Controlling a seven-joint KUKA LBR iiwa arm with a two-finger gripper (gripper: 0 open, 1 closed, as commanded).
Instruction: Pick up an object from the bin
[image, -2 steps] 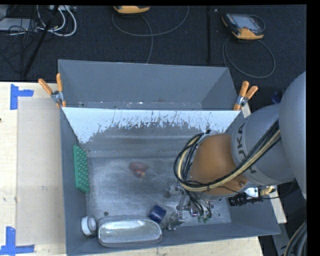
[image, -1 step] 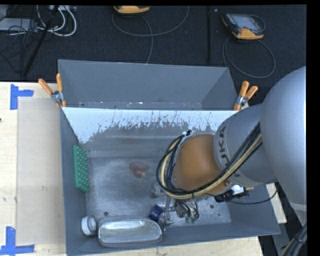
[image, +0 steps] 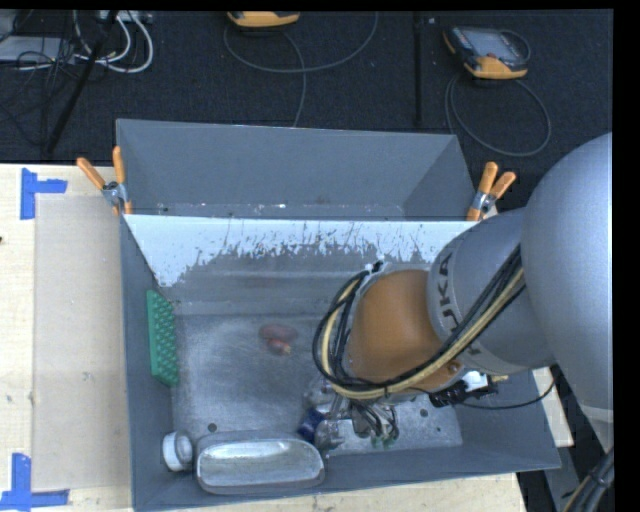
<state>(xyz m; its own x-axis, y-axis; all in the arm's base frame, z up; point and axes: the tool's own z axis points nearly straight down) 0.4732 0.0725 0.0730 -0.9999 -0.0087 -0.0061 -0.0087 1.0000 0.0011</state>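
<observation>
Grey metal bin (image: 300, 170) with a robot pincer (image: 345, 428) low near its front wall, a few loose things around it.

Far left of the pincer, a green ridged strip (image: 160, 336) leans along the bin's side wall. Well to the pincer's left and slightly nearer the front, a white round cap (image: 177, 449) touches the end of a clear oblong container (image: 259, 465) that lies along the front wall and ends just short of the pincer. Up and to the left, apart from everything, sits a small reddish-brown lump (image: 277, 340). A small blue thing (image: 314, 428) lies right against the pincer's left side; whether it is gripped cannot be told, nor whether the pincer is open or closed. The orange cover (image: 392, 325) and looping black and yellow cables (image: 335, 345) hang directly above the pincer and block the view. The grey arm (image: 570, 270) enters from the right.
</observation>
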